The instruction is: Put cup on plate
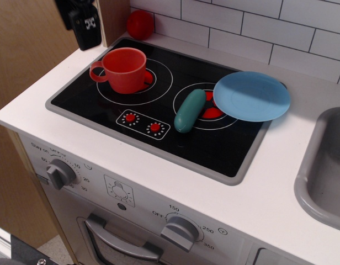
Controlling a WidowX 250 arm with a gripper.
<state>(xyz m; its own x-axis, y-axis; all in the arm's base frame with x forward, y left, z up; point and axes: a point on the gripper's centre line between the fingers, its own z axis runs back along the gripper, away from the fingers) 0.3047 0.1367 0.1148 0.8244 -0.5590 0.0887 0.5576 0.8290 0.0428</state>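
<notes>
The red-orange cup stands upright on the left burner of the black stovetop, its handle pointing left. The light blue plate lies flat at the right end of the stove, overlapping the right burner and the white counter. My gripper is at the top left corner, up and to the left of the cup and apart from it. Only a dark part of it shows, and most of it is cut off by the frame edge. I cannot tell how its jaws stand. It holds nothing that I can see.
A dark green oblong toy lies between the cup and the plate on the right burner. A small red ball sits at the back by the tiled wall. A grey sink is at the right. A wooden panel rises at the left.
</notes>
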